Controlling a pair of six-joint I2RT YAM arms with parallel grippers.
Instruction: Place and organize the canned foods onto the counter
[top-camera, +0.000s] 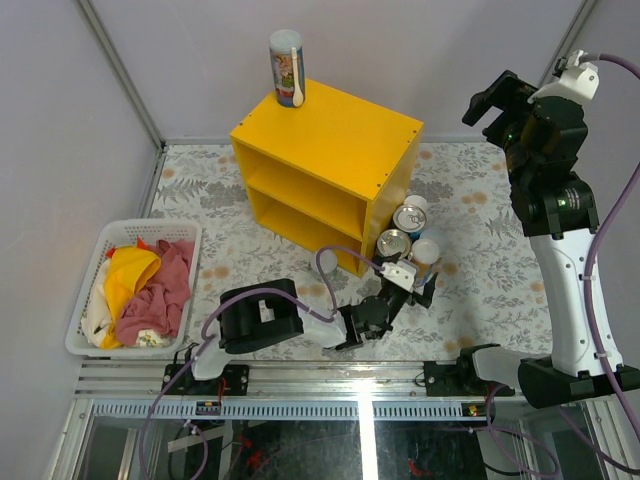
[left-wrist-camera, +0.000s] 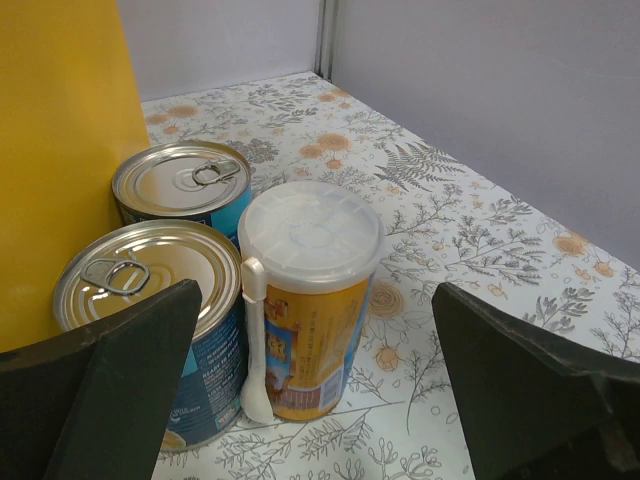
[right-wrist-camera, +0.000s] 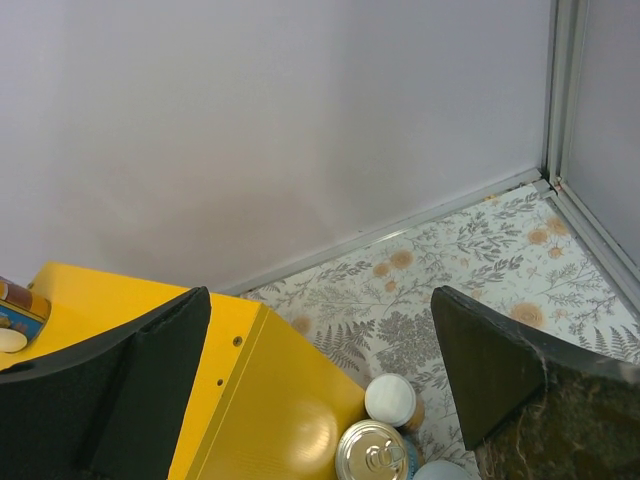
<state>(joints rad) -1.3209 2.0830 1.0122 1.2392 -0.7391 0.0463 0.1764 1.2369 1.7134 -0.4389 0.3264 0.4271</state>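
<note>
The yellow counter (top-camera: 330, 150) stands mid-table. A tall can (top-camera: 286, 68) stands on its back left corner. Beside its right end are two steel pull-tab cans (top-camera: 393, 243) (top-camera: 409, 218), a white-lidded can (top-camera: 418, 203) and a short yellow can with a clear lid (top-camera: 426, 251). My left gripper (top-camera: 412, 287) is low and open just in front of them. In the left wrist view the yellow can (left-wrist-camera: 310, 300) sits ahead between its open fingers (left-wrist-camera: 110, 380), apart from them, and touches a steel can (left-wrist-camera: 140, 300). My right gripper (top-camera: 492, 105) is open, empty and raised high at the right, well clear of the counter's end (right-wrist-camera: 250, 400).
A white laundry basket (top-camera: 78, 300) full of cloths sits at the left edge. The left arm's black body (top-camera: 258, 318) lies near the front. Grey walls close the back and sides. The floral table cover (top-camera: 480, 250) is bare right of the cans.
</note>
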